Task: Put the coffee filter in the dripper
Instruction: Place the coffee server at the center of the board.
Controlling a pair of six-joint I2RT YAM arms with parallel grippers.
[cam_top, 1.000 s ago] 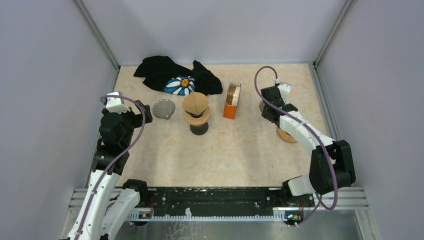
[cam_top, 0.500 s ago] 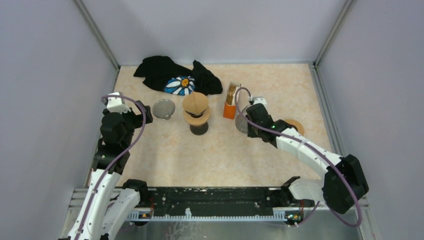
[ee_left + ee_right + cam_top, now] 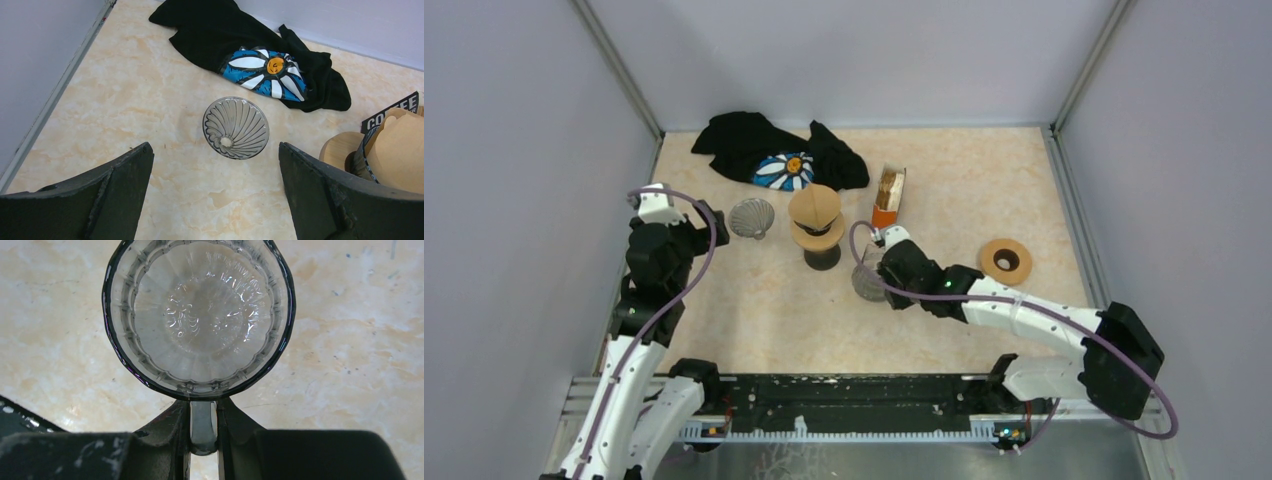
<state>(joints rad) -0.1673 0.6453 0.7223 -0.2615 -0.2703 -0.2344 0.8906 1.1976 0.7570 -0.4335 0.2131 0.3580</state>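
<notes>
Now, one coffee server in right claw [image 3: 204, 412], one dripper [image 3: 235, 127], left claw [image 3: 215, 152] wide.

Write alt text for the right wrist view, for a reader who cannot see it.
The right claw is shut on the handle of a clear ribbed glass coffee server, seen from straight above. Beneath it is the beige marbled table.

Pale lilac walls [image 3: 844, 50] around a beige marbled tabletop [image 3: 774, 320]
</notes>
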